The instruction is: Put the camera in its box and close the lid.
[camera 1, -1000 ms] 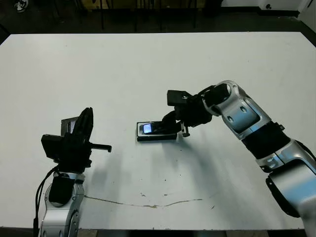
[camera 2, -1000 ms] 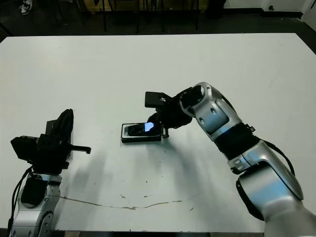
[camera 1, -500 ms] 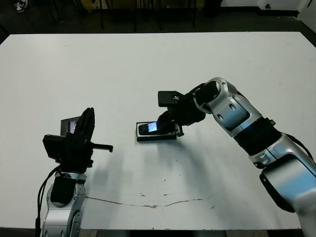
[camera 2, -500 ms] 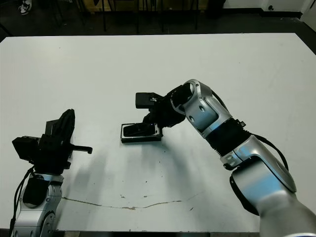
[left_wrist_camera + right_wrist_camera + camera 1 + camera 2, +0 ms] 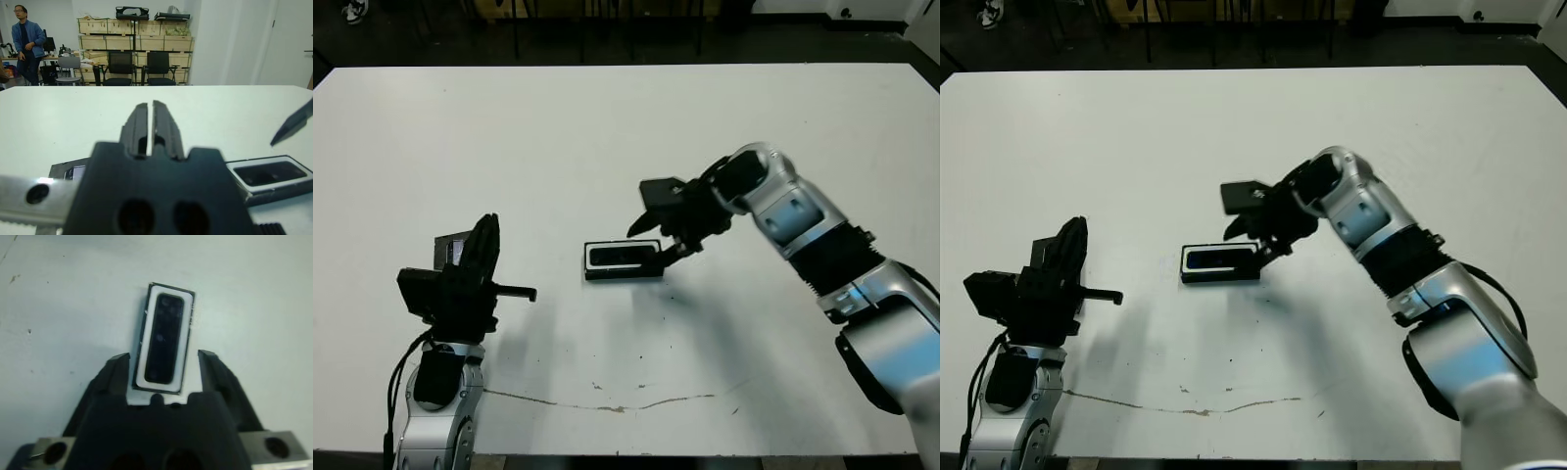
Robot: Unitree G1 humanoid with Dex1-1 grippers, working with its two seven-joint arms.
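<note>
The camera (image 5: 164,338) lies flat inside the box (image 5: 623,261), which sits near the middle of the white worktop (image 5: 607,137), so I judge the first half of the job done and the lid step now in hand. My right tool (image 5: 658,227) hangs just above the box's right end with its fingers spread and nothing between them; in its wrist view the two fingers straddle the box's near end without gripping it. My left tool (image 5: 146,122) stands well off to the left, fingers pressed together on nothing. The lid (image 5: 451,249) lies on the worktop right behind it, largely hidden by it. Next I expect to have to lift the lid, carry it across and seat it squarely on the box. I count one camera, one box, one lid, two tools.
</note>
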